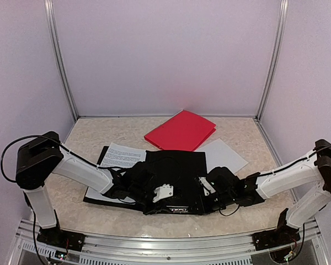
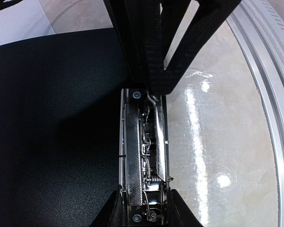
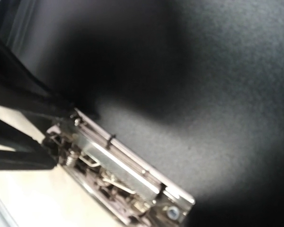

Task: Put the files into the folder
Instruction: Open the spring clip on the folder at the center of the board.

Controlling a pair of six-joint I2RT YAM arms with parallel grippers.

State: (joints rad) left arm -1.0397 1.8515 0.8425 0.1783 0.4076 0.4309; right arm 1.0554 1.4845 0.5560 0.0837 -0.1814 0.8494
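A black folder (image 1: 174,163) lies open in the middle of the table, its metal spring clip (image 2: 144,151) along its near edge. My left gripper (image 2: 144,210) is part open around one end of that clip (image 3: 118,175), with a finger on each side. My right gripper (image 1: 203,190) comes in from the right, and its black fingers (image 2: 137,47) close on the clip's other end. My left gripper (image 1: 168,197) sits just left of it. Two of the files lie beside the folder: a printed sheet (image 1: 121,156) on the left and a nearly blank sheet (image 1: 226,154) on the right.
A flat red cover (image 1: 181,131) lies behind the black folder, toward the back wall. The folder's left flap (image 1: 99,194) spreads under the printed sheet. The aluminium rail (image 2: 270,94) runs along the table's near edge, close to both grippers.
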